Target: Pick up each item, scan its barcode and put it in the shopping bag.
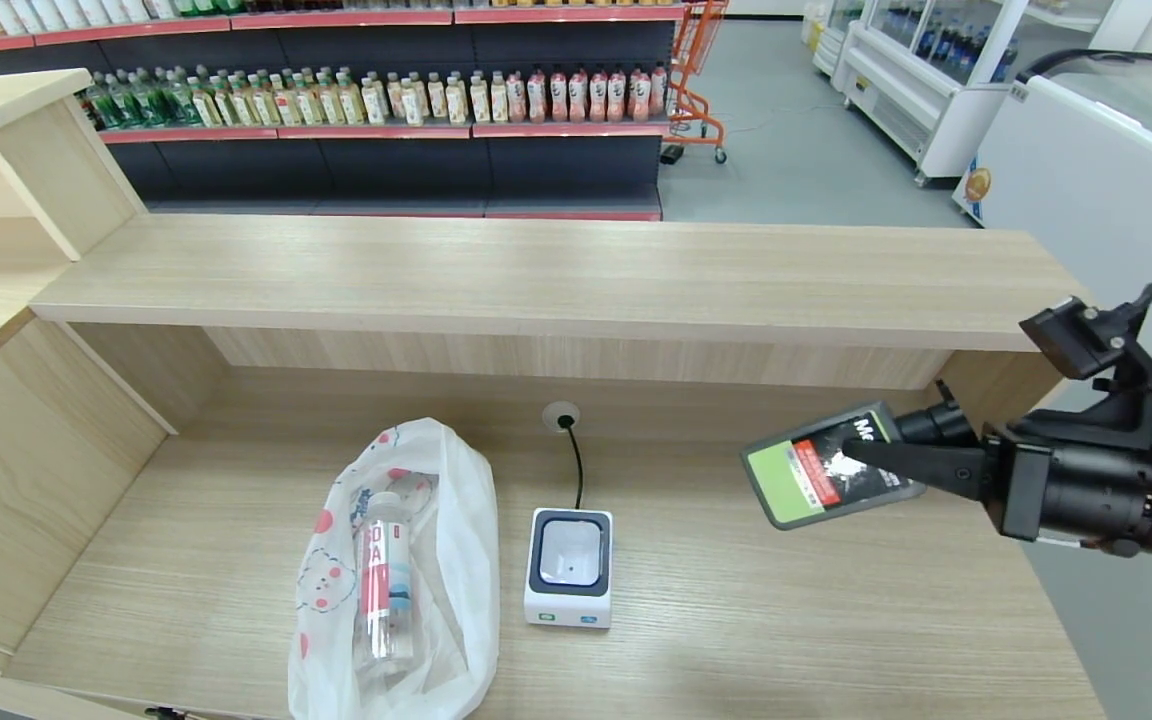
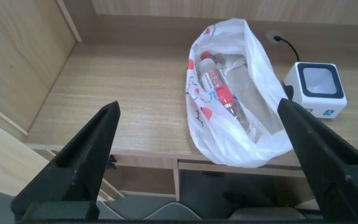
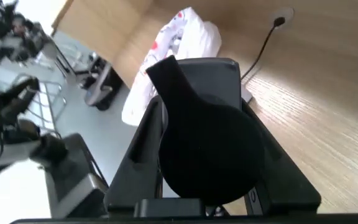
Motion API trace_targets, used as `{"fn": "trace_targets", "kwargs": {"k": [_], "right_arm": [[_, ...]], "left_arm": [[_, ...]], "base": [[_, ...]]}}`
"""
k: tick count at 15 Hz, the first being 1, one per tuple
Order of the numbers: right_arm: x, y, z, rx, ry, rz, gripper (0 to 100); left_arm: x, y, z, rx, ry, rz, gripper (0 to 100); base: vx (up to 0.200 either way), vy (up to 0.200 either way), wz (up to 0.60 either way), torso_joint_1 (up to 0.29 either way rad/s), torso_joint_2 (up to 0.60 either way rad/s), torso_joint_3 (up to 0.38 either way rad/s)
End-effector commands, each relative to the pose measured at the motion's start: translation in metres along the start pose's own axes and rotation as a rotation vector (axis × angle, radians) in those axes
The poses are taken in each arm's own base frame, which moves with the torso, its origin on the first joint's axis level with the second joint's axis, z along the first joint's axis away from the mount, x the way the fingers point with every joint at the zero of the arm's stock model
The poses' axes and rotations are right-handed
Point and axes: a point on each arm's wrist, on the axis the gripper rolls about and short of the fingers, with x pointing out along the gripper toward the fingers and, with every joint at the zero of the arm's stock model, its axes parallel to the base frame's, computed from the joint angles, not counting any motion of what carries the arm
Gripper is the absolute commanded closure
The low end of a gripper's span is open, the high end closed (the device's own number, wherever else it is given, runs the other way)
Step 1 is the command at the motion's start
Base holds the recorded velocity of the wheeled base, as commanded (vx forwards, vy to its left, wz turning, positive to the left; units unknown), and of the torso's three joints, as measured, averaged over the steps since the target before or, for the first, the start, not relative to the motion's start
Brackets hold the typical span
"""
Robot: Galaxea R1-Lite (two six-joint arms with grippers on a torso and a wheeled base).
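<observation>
**Checkout counter:** A dark pump bottle with a green and red label is held clamped in the right gripper (image 1: 871, 455). It is raised over the right side of the wooden counter (image 1: 786, 620), well apart from the barcode scanner (image 1: 569, 565). The bottle is judged to be carried by 1 end so that its printed faces stay free for the scanner's window, and the scan is taken as not yet done.

The shopping bag (image 1: 456, 560) is laid open just beside the scanner, on its left, with 1 clear bottle (image 1: 383, 580) inside. The drop after scanning is thus kept short.

The left gripper (image 2: 197, 112) is seen spread wide and empty in the left wrist view, above the counter's near edge, and the bag's mouth is looked into from there. The pump bottle's label is shown in the head view. In the right wrist view it is hidden by the bottle's black pump top, with the bag and the scanner's cable (image 3: 263, 45) beyond.
</observation>
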Motion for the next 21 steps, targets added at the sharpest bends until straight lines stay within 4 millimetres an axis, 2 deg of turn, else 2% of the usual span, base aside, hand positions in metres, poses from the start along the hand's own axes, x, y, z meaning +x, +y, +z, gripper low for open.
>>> {"fn": "trace_targets", "kwargs": {"k": [1, 6, 12, 17, 21], "right_arm": [[0.025, -0.019, -0.019, 0.132, 0.038, -0.022, 100], [0.042, -0.009, -0.029, 0.166, 0.083, 0.032, 100], [0.052, -0.002, -0.036, 0.163, 0.11, 0.041, 100], [0.061, 0.001, -0.038, 0.155, 0.121, 0.04, 100], [0.074, -0.01, -0.044, 0.119, 0.136, -0.017, 100]], "left_arm": [[0.0, 0.0, 0.0, 0.0, -0.001, 0.0, 0], [0.0, 0.0, 0.0, 0.0, 0.001, 0.0, 0], [0.0, 0.0, 0.0, -0.003, 0.001, 0.0, 0], [0.0, 0.0, 0.0, -0.006, 0.001, 0.0, 0], [0.0, 0.0, 0.0, -0.006, 0.001, 0.0, 0]], "base": [[0.0, 0.0, 0.0, 0.0, 0.0, 0.0], [0.0, 0.0, 0.0, 0.0, 0.0, 0.0], [0.0, 0.0, 0.0, 0.0, 0.0, 0.0], [0.0, 0.2, 0.0, 0.002, 0.0, 0.002], [0.0, 0.2, 0.0, -0.005, 0.0, 0.0]]}}
